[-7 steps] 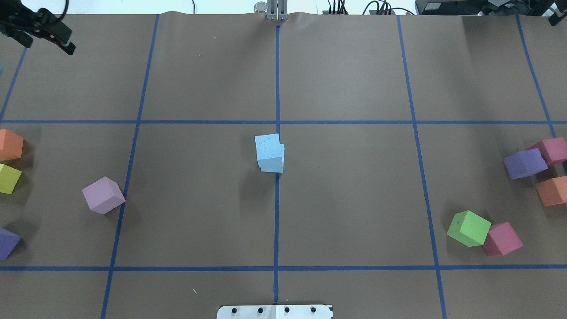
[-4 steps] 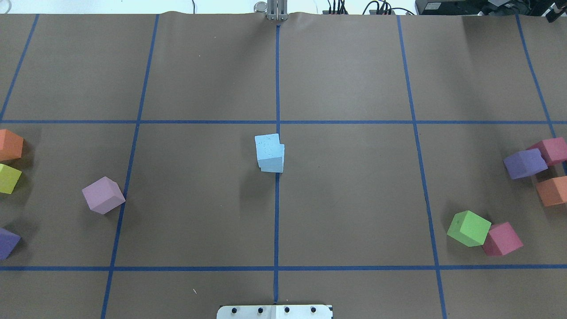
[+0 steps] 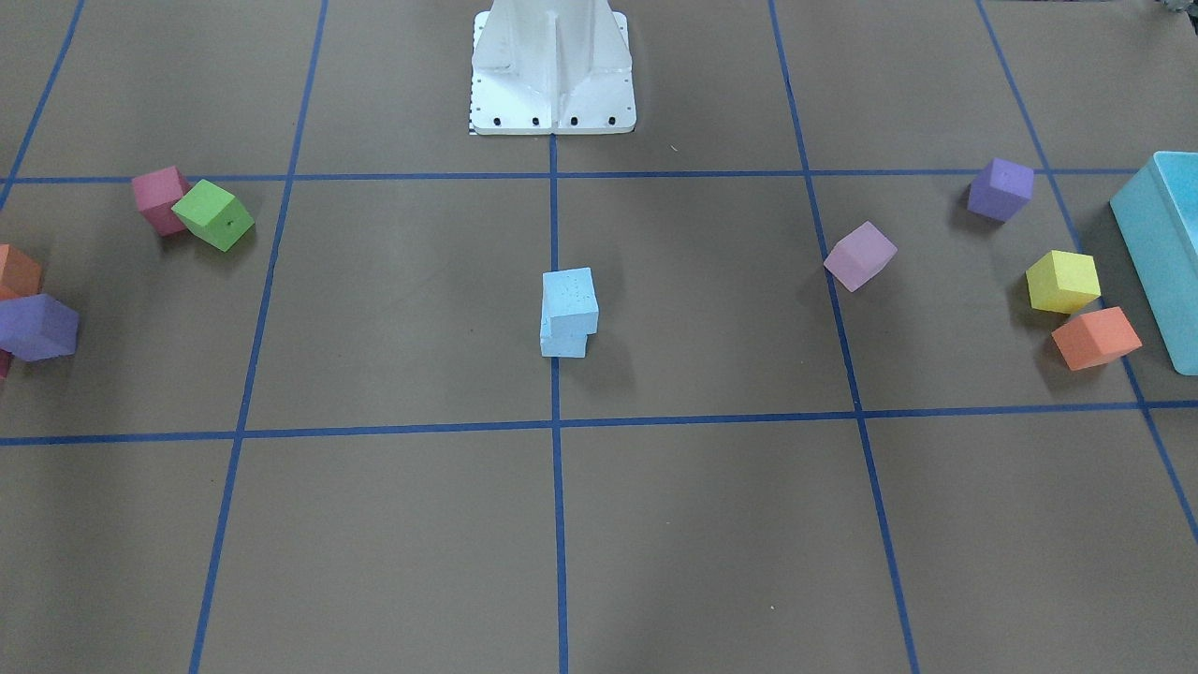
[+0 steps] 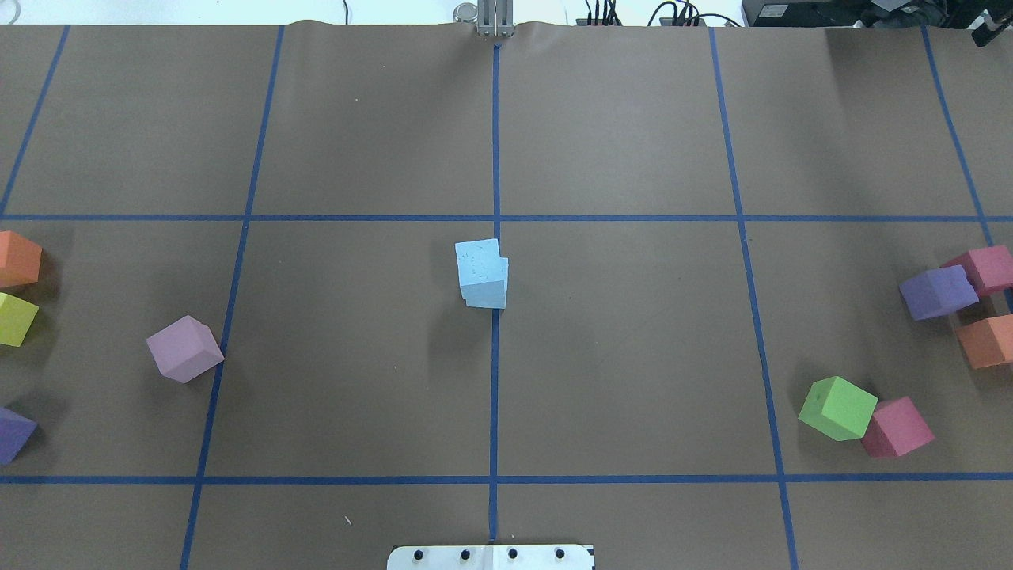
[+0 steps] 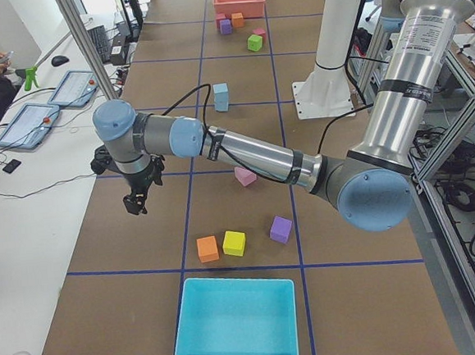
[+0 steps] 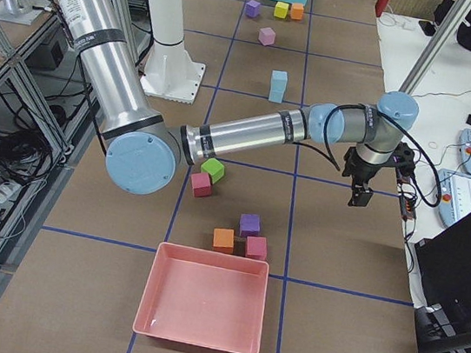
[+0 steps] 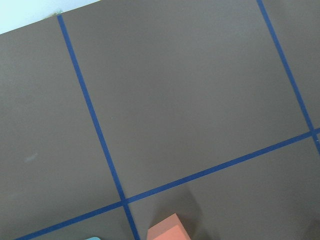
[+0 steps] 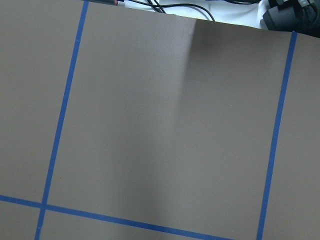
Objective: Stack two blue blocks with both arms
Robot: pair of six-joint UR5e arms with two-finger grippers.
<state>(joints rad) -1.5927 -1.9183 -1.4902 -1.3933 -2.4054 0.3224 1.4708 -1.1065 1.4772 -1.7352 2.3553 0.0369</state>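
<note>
At the middle of the overhead view, just left of the central blue tape line [image 4: 495, 142]: the two blue blocks [image 4: 482, 275], stacked one on the other on the desk [image 4: 633, 356]. On top, the top block [image 4: 478, 262], turned a little and shifted left of the bottom block [image 4: 487, 295], leaving a strip of the lower one showing at the right. Same stack at centre frame in the front-facing view, upper cube overhanging toward that frame's right.

Stretched across the left-side view from lower right to centre left: the left arm [image 5: 252, 156], with the left hand [image 5: 136, 203] pointing down over bare brown paper, well apart from the stack. Spread or closed: spread.

Reaching across the middle of the right-side view toward its right: the right arm [image 6: 241, 133], with the right hand [image 6: 361, 195] hanging down over bare paper, also well apart from the stack. Spread or closed: spread.

Elsewhere in the overhead view: a lilac cube [image 4: 184, 349] at left middle, a green cube [image 4: 837, 408] touching a red cube [image 4: 897, 427] at lower right. At the right edge of the front-facing view, a turquoise box [image 3: 1161, 253]. At the bottom of the right-side view, a pink tray [image 6: 203, 298].
</note>
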